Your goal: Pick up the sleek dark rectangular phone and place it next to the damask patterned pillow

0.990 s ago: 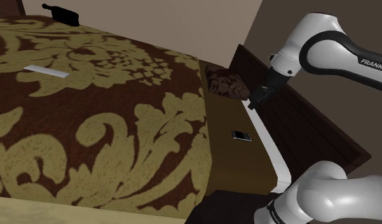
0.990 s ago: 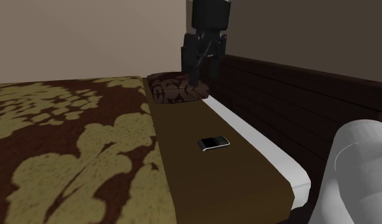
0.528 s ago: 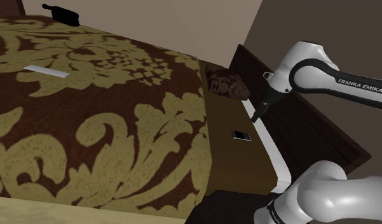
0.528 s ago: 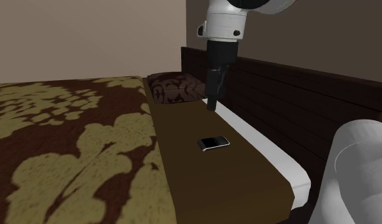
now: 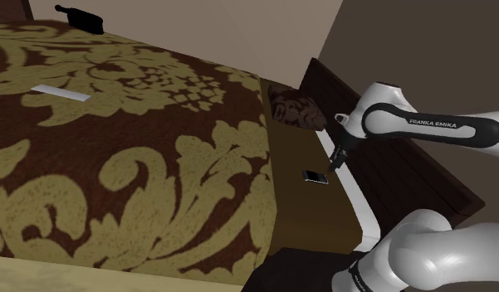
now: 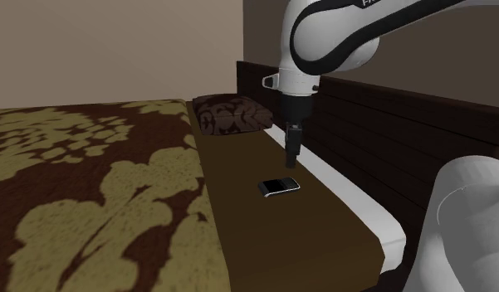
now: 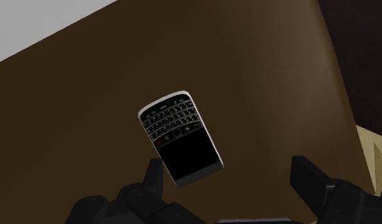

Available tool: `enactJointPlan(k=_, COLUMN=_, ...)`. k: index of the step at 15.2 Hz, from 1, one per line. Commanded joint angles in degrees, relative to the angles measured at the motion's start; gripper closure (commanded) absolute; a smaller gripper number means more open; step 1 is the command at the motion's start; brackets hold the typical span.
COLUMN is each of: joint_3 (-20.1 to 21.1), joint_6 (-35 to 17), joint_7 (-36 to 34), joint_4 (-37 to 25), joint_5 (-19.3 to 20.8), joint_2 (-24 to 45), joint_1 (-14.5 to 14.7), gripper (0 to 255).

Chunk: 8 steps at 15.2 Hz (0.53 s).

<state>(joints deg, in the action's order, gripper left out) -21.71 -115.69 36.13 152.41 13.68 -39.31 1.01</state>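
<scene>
A plain beige wall [image 6: 114,50] is closing off the room behind a wide bed [image 5: 40,240], whose brown spread [image 5: 131,166] is carrying a large olive damask figure. Along the head of the bed a plain brown band [image 6: 239,199] is running beside a narrow white strip [image 6: 349,189], and a dark headboard [image 6: 380,124] is rising just past that.

The white arm [image 6: 322,37] is reaching over from the headboard side and pointing its wrist straight down, which I judge to be the approach for a top-down pick. The damask pillow [image 6: 232,114] is lying at the far end of the brown band, near the headboard. The bare band beside it is looking like the natural drop spot.

The jaws are hanging a little above the band, just beside the phone [image 7: 180,137] on the white-strip side. They are standing wide apart and gripping nothing. The phone is lying flat and face up on the brown band, well apart from the pillow, with its keypad end farther from the fingers.

In the wrist view it is sitting nearer one finger [image 7: 152,181] than the other, so the jaws are probably needing a small sideways shift to straddle it before descending. Being thin and flat on soft cloth, it is likely offering little edge to pinch.
</scene>
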Motion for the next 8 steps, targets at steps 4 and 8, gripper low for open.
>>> enactJointPlan(k=4, joint_3=-7.85, joint_6=-8.76, joint_7=12.46, joint_4=0.84, joint_5=3.05, joint_2=8.36, joint_1=1.37, gripper=0)
enactJointPlan(k=8, joint_3=-10.26, joint_6=-13.47, joint_7=15.12, joint_4=1.89, joint_5=3.38, joint_2=12.14, joint_1=2.11, gripper=0)
